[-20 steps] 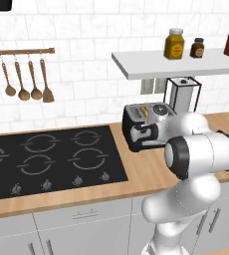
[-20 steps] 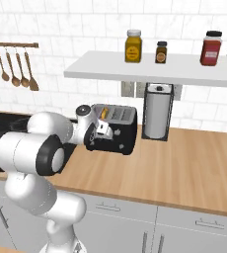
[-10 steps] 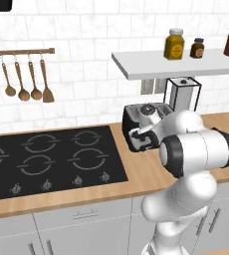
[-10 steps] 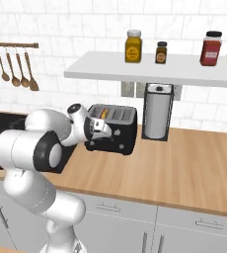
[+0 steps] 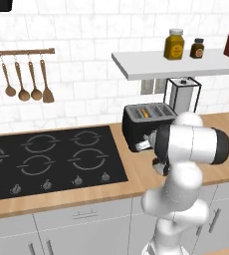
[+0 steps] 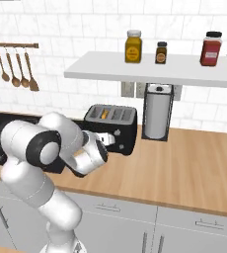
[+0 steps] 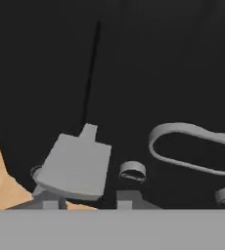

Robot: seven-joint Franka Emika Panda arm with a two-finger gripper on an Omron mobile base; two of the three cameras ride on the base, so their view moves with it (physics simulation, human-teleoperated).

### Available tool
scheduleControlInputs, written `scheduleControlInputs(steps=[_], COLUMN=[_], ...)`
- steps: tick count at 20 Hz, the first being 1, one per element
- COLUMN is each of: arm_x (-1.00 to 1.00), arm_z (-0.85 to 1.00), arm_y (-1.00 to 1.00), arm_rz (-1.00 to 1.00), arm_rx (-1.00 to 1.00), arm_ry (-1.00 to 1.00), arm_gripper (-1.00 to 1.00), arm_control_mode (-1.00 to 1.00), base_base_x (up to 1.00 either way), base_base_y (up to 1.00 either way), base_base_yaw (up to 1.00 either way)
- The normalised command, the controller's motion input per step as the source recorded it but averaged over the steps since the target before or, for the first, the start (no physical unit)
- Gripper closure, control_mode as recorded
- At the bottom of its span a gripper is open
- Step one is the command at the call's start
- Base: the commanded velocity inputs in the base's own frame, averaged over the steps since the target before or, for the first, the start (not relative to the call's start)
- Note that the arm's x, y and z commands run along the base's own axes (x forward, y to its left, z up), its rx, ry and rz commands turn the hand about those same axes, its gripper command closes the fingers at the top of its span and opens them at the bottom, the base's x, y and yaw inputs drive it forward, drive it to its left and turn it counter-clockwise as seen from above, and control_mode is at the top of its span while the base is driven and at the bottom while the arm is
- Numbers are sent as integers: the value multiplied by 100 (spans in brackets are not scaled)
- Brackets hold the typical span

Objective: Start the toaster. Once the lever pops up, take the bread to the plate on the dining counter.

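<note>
On the wall counter in the left base view, the toaster [image 5: 147, 124] holds the bread [image 5: 144, 113] in a slot. From the right, the gripper [image 6: 107, 141] meets its front. Up close, the lever [image 7: 75, 163] sits low; jaw state unclear, bread now lower in its slot.

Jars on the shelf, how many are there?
3, all on the white shelf: a yellow jar at left, a small dark jar in the middle, a red jar at right.
</note>
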Motion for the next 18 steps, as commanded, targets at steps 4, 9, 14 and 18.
scheduleControlInputs(steps=[4, 9, 14, 18], arm_x=[-3, -7, -71, -80], arm_z=[-100, -89, 75, 100], arm_y=[27, 11, -40, -65], arm_rz=[-16, -9, -15, -19], arm_rx=[-36, -35, 9, 16], arm_ry=[50, 75, 22, 14], arm_gripper=[100, 100, 100, 100], arm_control_mode=[-100, -100, -100, -100], base_base_x=[0, 0, 0, 0], base_base_y=[0, 0, 0, 0], base_base_yaw=[0, 0, 0, 0])
